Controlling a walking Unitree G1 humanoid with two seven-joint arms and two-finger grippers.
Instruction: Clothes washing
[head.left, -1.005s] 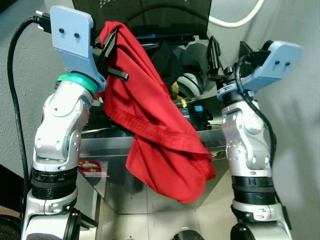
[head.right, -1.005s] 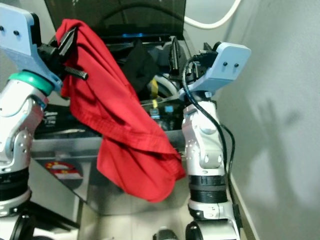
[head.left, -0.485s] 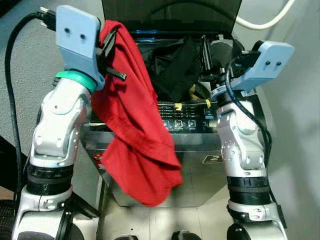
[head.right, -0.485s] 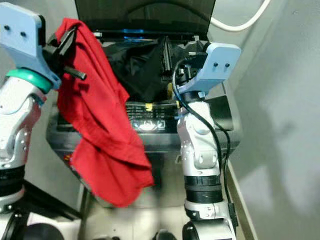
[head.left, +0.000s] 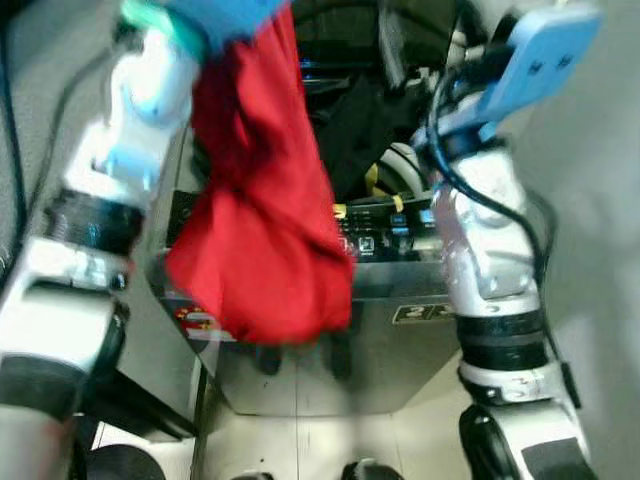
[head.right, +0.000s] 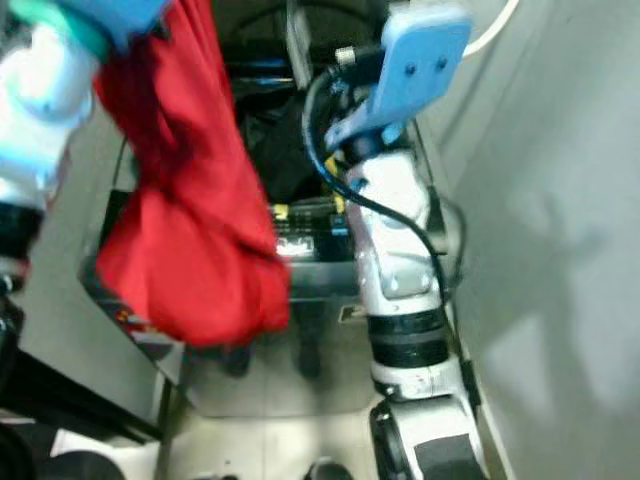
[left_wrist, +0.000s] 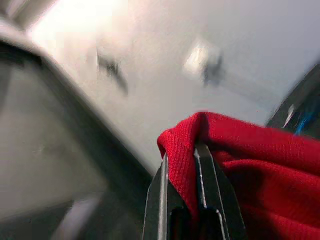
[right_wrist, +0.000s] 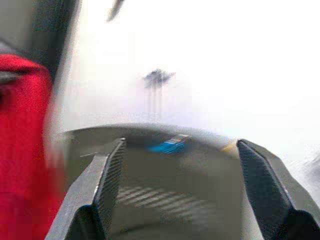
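Red shirt (head.left: 262, 230) is pinched at a fold between the left gripper's (left_wrist: 182, 172) two fingers, clamped tight on the cloth, and the rest hangs down in front of the open washer (head.left: 385, 270). Right gripper (right_wrist: 180, 185) has its fingers spread wide, holding nothing, up over the washer.

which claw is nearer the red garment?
Left. The left claw is shut on the red garment, pinching a fold. The right claw is open and apart, over the washer, garment beside it.
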